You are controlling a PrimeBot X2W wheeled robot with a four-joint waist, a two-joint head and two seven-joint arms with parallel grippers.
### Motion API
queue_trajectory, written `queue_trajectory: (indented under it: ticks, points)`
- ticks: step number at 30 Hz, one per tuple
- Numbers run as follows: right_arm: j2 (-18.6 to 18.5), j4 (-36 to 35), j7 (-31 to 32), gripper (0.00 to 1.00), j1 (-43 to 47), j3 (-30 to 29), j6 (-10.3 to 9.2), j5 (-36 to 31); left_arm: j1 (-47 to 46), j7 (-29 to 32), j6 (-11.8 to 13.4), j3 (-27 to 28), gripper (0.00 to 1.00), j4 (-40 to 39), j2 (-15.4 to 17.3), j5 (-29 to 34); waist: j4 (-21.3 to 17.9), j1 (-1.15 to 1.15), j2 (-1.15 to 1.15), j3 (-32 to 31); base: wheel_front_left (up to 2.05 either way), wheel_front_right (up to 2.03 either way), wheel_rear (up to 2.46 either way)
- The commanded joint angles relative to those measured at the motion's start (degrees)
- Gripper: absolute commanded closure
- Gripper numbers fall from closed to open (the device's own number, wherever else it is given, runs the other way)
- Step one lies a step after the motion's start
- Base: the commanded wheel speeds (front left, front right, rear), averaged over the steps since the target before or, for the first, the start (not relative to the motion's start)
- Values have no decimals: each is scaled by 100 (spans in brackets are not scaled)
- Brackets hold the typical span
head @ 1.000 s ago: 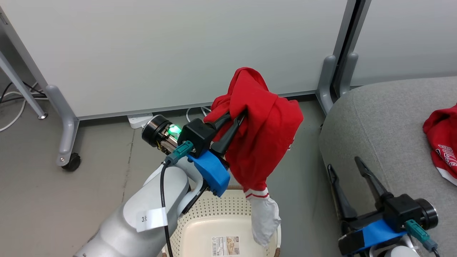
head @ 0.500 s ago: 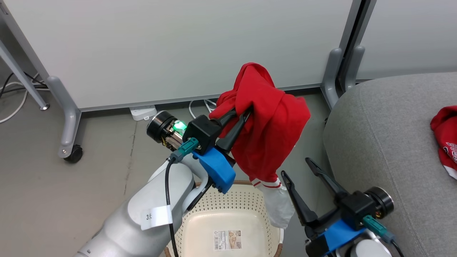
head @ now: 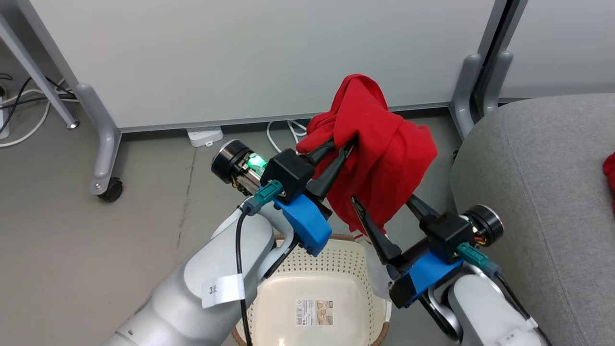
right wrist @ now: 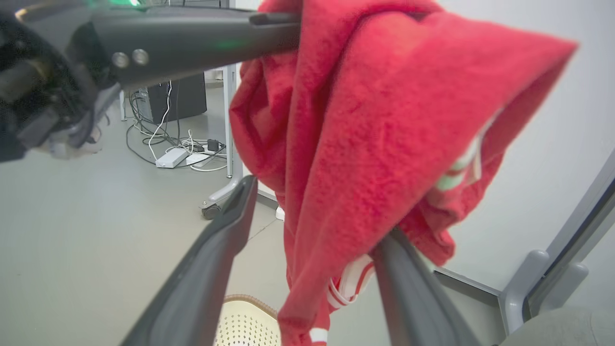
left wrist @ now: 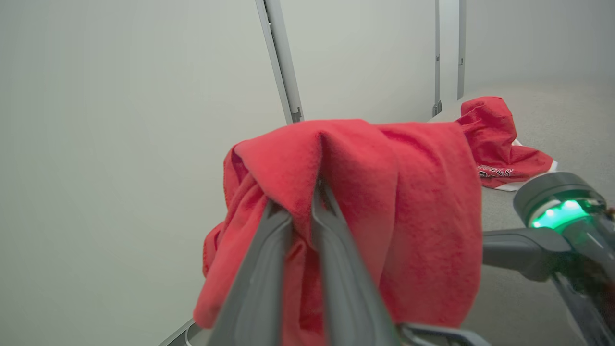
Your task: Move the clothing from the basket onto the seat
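The tips of the left fingers [head: 333, 166] are buried in folds of the held red garment [head: 389, 144]. One of the right fingers [head: 371, 226] has its tip hidden behind that cloth. The left forearm [head: 211, 274] covers the left side of the basket [head: 346, 264], and the bottom edge cuts off its near rim. The sticker [head: 315, 312] print is too small to read. The head view's right edge cuts the second red garment [head: 611, 178] to a sliver and crops the seat [head: 538, 182]. In the right wrist view the held cloth is blurred, its top out of frame.
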Motion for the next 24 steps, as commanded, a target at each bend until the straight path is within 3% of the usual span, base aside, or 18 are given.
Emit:
queue_trajectory:
  ticks: [1, 4, 6, 24]
  points:
    - [30, 62, -5, 0, -149, 4, 1, 46, -75, -29, -6, -12, 100, -8, -15, 20, 17, -1, 0, 22, 0, 0, 0]
    - [84, 152, -5, 0, -312, -33, 1, 47, -86, -29, -19, -10, 100, 8, -43, 40, 36, -1, 0, 49, 0, 0, 0]
    - [113, 204, -6, 100, -389, -72, 1, 48, -91, -29, -31, -4, 100, 20, -59, 44, 44, -1, 0, 61, 0, 0, 0]
    - [127, 192, -6, 100, -464, -62, 1, 12, -64, -29, -84, 98, 100, 85, -72, 151, 3, -1, 0, 74, 0, 0, 0]
